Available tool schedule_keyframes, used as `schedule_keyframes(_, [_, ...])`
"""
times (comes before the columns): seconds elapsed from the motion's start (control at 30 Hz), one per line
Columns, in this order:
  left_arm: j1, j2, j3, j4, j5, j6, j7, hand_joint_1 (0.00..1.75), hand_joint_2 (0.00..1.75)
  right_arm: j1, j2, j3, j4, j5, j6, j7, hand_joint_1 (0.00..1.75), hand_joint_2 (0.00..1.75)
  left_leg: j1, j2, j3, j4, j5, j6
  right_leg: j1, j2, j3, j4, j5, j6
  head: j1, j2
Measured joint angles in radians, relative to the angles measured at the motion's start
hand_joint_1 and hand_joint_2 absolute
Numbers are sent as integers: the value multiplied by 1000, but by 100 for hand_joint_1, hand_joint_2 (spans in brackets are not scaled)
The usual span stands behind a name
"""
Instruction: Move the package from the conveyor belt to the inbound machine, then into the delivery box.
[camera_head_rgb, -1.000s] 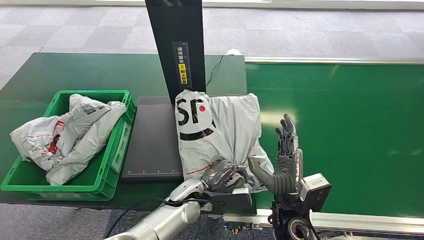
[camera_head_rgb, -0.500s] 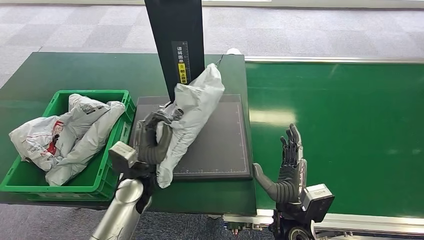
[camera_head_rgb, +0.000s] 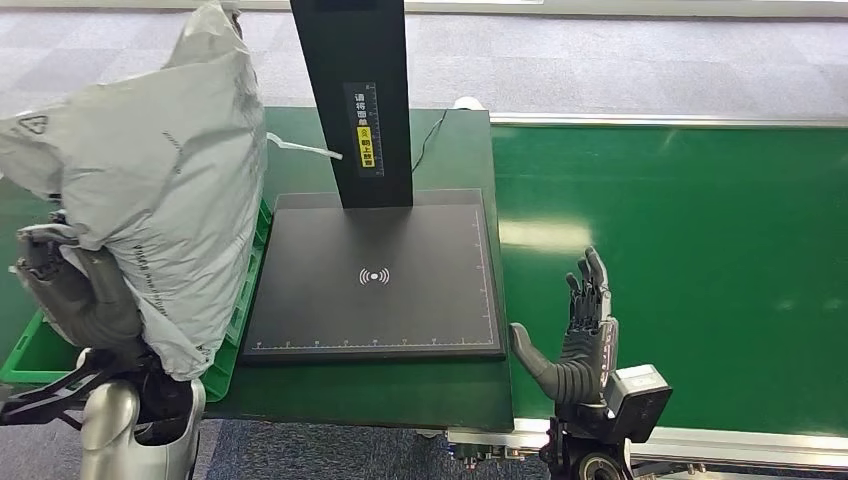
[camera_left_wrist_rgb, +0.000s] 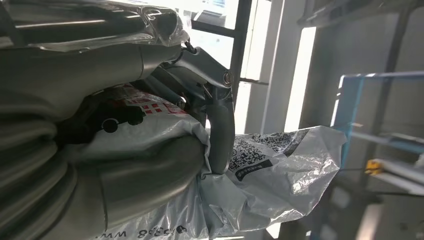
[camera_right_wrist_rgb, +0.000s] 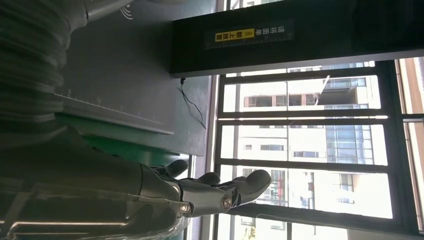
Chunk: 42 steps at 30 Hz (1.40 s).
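- Left hand: near left of the scene, dark fingers wrapped around the lower part of the grey courier bag. Half a second ago it carried the bag low over the scanner plate; it now holds it raised, above the green crate.
- Meaning for the task: the bag has left both belt and machine, so the scan step reads as done and only the drop into the delivery box seems to remain.
- Grey courier bag: soft, crinkled plastic film, bulging and irregular, hanging loose from the grip. The left wrist view shows a printed label with black code marks on its glossy skin, creased where the thumb presses in.
- Right hand: near right, at the belt's near edge, palm upright, fingers spread apart and holding nothing; its pose is nearly unchanged over the last second.
- Green crate: rigid moulded plastic with a ribbed rim, mostly hidden behind the raised bag.
- Scanner plate: flat, matte black, rectangular, with a white wireless symbol at its middle and a ruled scale along its near edge; now bare.
- Black post: an upright slab rising from the plate's far edge, bearing a yellow-and-white label.
- Conveyor belt: smooth green sheet with a soft sheen, on the right, metal rail at its far side.
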Motion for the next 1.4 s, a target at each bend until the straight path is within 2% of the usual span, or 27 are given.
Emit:
schedule_keyframes(0.13, [4,-6,96,-43,86,-40,0,175,175,2,-2,1,0,0,0,1,0,175,0,0,0,0,0,0,0,0,0,0,0,0,0,0])
schedule_keyframes(0.33, [-4,-16,239,-59,138,-42,20,175,175,3,-2,6,0,0,-1,0,0,175,0,0,0,0,0,0,0,0,0,0,0,0,0,0])
schedule_keyframes(0.43, [-22,-16,300,-53,76,2,23,175,175,3,-2,7,0,0,-1,0,0,175,0,0,0,0,0,0,0,0,0,0,0,0,0,0])
schedule_keyframes(0.57, [-51,-3,345,-18,-100,123,8,175,175,2,-2,9,0,0,0,0,0,175,0,0,1,0,0,0,0,0,0,0,0,0,0,0])
schedule_keyframes(0.8, [-67,27,338,76,-388,323,4,175,175,-3,-2,16,0,0,4,0,0,175,0,0,1,0,0,0,0,0,0,0,0,0,0,0])
schedule_keyframes(0.93, [-72,47,320,127,-540,411,33,175,175,-9,-2,23,0,1,5,4,0,175,0,0,1,0,0,0,0,0,0,0,0,0,0,0])
schedule_keyframes(1.17, [-98,81,262,226,-784,447,123,175,175,-23,-2,28,2,4,7,12,0,175,0,0,1,0,0,0,0,0,0,0,0,0,0,0])
schedule_keyframes(1.4, [-112,106,204,298,-813,448,147,175,175,-44,-3,29,11,4,12,15,0,175,0,0,1,0,0,0,0,0,0,0,0,0,0,0])
